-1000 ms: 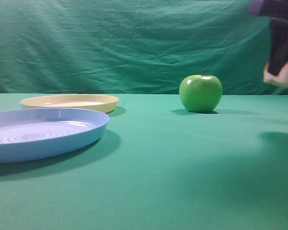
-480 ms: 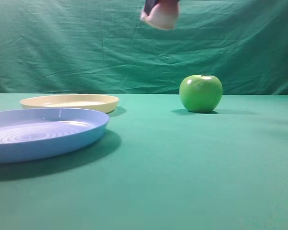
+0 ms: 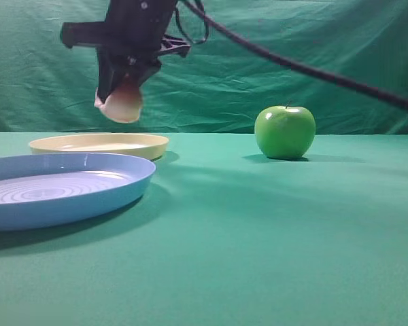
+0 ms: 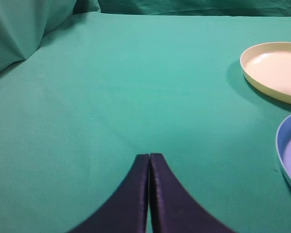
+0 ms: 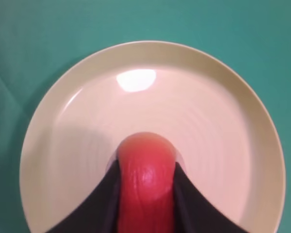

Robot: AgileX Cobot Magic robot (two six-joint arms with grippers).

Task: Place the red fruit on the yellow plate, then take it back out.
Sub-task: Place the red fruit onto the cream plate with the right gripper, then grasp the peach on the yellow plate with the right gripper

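You have the blue plate [image 3: 61, 187] at the tabletop's [image 3: 258, 258] left edge, toward the front, with ridged rings across its floor. Just behind it, farther back on the left side, lies the yellow plate [image 3: 98, 145]; in the high view the two rims overlap, and the left wrist view shows them as separate dishes on the green cloth. Your left pincer [image 4: 149, 194] hangs low over bare cloth near the left edge, its two dark fingers [image 4: 131, 204] pressed together with nothing between them.

Above the yellow plate you see the right pincer [image 3: 122, 88] pointing down, its arm reaching in from the right across the middle. It is clamped on the red fruit [image 3: 121, 105], which hangs in the air over the plate, clear of the rim. From the right wrist view the fruit sits squeezed between the two dark fingers [image 5: 99, 199], red side up, with the plate's pale floor spread directly beneath it and a bright glare spot near the far rim.

Toward the right, near the tabletop's back edge, the green apple [image 3: 284, 132] stands upright on its own, well apart from both plates.
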